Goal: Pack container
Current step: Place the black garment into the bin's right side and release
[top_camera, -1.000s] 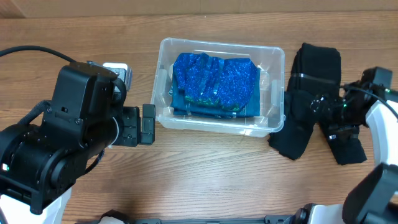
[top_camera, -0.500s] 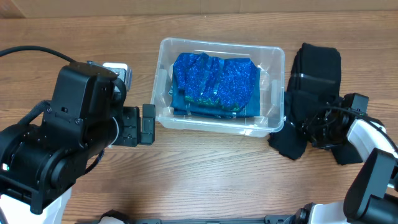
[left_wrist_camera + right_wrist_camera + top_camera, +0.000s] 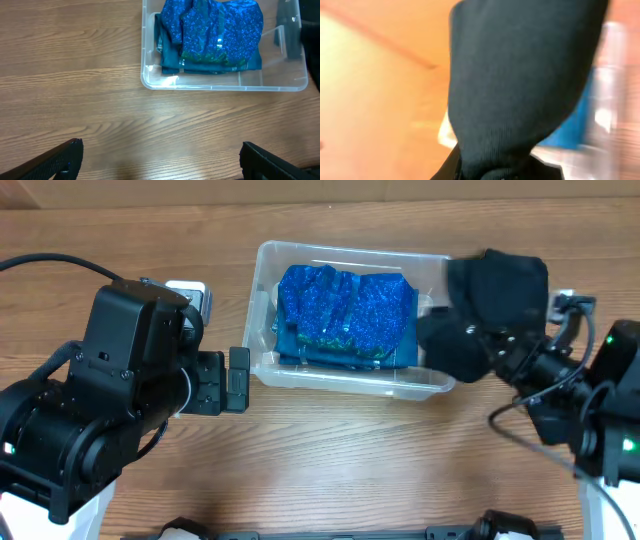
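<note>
The right fingers [image 3: 508, 352] are clenching the black garment [image 3: 480, 300], holding it over the container [image 3: 330, 378] rim at 3 o'clock, probably to drop it beside the blue glittery cloth [image 3: 345, 315]. The container is sitting mid-worktop. The left fingers [image 3: 238, 380] are idling released at 9 o'clock.

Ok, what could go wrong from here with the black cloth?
The black cloth hangs across the right end of the container, so part could drape outside or snag the rim and drag it. The blue fabric already fills most of the container, so the cloth may pile above the rim.
</note>
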`<state>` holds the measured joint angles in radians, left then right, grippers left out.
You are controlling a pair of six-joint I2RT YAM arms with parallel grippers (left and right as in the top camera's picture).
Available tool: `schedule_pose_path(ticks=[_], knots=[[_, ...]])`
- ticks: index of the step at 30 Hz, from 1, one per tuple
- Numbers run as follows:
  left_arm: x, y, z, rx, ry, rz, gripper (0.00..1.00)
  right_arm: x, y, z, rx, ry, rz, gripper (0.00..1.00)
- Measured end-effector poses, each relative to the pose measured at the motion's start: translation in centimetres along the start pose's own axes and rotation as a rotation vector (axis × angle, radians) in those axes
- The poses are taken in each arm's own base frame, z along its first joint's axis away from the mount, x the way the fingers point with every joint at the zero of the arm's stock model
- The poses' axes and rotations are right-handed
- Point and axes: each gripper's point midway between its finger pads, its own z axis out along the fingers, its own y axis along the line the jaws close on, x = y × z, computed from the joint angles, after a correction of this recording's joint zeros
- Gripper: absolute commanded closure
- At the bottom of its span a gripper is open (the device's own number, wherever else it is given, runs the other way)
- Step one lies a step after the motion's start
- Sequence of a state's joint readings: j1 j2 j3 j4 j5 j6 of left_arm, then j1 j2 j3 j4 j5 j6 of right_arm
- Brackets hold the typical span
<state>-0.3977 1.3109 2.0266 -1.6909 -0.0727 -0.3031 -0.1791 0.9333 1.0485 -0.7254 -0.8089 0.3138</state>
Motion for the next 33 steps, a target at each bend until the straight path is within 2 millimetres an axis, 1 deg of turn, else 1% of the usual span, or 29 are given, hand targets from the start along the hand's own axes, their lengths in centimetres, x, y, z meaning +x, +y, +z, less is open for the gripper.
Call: schedule_pose_path(ticks=[1,2,3,4,5,6,7,8,9,10,12,13,14,15,17,18,19,21,22,23,24,25,27,29,32,33], knots=[[0.0,0.0,0.0,0.0,0.0,0.0,0.0,0.1,1.3,0.5,-0.045,0.01,-0.028,0.91],[0.0,0.0,0.0,0.0,-0.001,0.0,0.0,0.5,2.7,1.7,-0.107,0.042,-0.067,0.91],[0.0,0.0,0.0,0.0,0.0,0.0,0.0,0.5,3.1,2.7,-0.125,0.056,-0.081,0.91],[0.0,0.0,0.0,0.0,0.0,0.0,0.0,0.5,3.2,4.3,-0.139,0.071,-0.099,0.91],[0.0,0.0,0.0,0.0,0.0,0.0,0.0,0.8,2.7,5.5,-0.135,0.098,-0.088,0.91],[0.0,0.0,0.0,0.0,0.0,0.0,0.0,1.0,1.8,6.7,-0.118,0.121,-0.067,0.91],[0.0,0.0,0.0,0.0,0.0,0.0,0.0,0.8,0.2,8.1,-0.084,0.133,-0.045,0.91],[0.0,0.0,0.0,0.0,0.0,0.0,0.0,1.0,-1.6,9.5,-0.043,0.151,-0.018,0.81],[0.0,0.0,0.0,0.0,0.0,0.0,0.0,1.6,-4.1,11.2,0.014,0.186,0.017,0.6],[0.0,0.0,0.0,0.0,0.0,0.0,0.0,2.2,-5.8,12.3,0.047,0.212,0.028,0.54],[0.0,0.0,0.0,0.0,0.0,0.0,0.0,4.3,-9.4,14.3,0.124,0.291,0.074,0.5],[0.0,0.0,0.0,0.0,0.0,0.0,0.0,5.5,-11.2,14.8,0.177,0.331,0.102,0.47],[0.0,0.0,0.0,0.0,0.0,0.0,0.0,6.4,-12.3,14.8,0.22,0.358,0.12,0.47],[0.0,0.0,0.0,0.0,0.0,0.0,0.0,7.1,-13.1,14.3,0.27,0.383,0.137,0.46],[0.0,0.0,0.0,0.0,0.0,0.0,0.0,7.2,-13.5,13.1,0.35,0.402,0.138,0.46],[0.0,0.0,0.0,0.0,0.0,0.0,0.0,6.6,-13.5,11.8,0.413,0.403,0.131,0.46],[0.0,0.0,0.0,0.0,0.0,0.0,0.0,6.2,-13.3,11.2,0.439,0.401,0.126,0.47],[0.0,0.0,0.0,0.0,0.0,0.0,0.0,4.0,-11.6,9.7,0.467,0.351,0.084,0.49],[0.0,0.0,0.0,0.0,0.0,0.0,0.0,2.3,-10.0,8.9,0.457,0.298,0.043,0.53],[0.0,0.0,0.0,0.0,0.0,0.0,0.0,1.0,-8.3,8.2,0.438,0.25,0.0,0.6],[0.0,0.0,0.0,0.0,0.0,0.0,0.0,0.6,-7.3,7.9,0.433,0.226,-0.023,0.84],[0.0,0.0,0.0,0.0,0.0,0.0,0.0,0.4,-6.8,7.7,0.43,0.217,-0.037,0.96],[0.0,0.0,0.0,0.0,0.0,0.0,0.0,0.5,-6.3,7.8,0.43,0.212,-0.048,0.96],[0.0,0.0,0.0,0.0,0.0,0.0,0.0,1.1,-7.3,8.9,0.448,0.244,-0.02,0.96],[0.0,0.0,0.0,0.0,0.0,0.0,0.0,3.7,-10.7,12.6,0.498,0.358,0.049,0.96],[0.0,0.0,0.0,0.0,0.0,0.0,0.0,4.8,-12.0,13.9,0.516,0.397,0.068,0.94]])
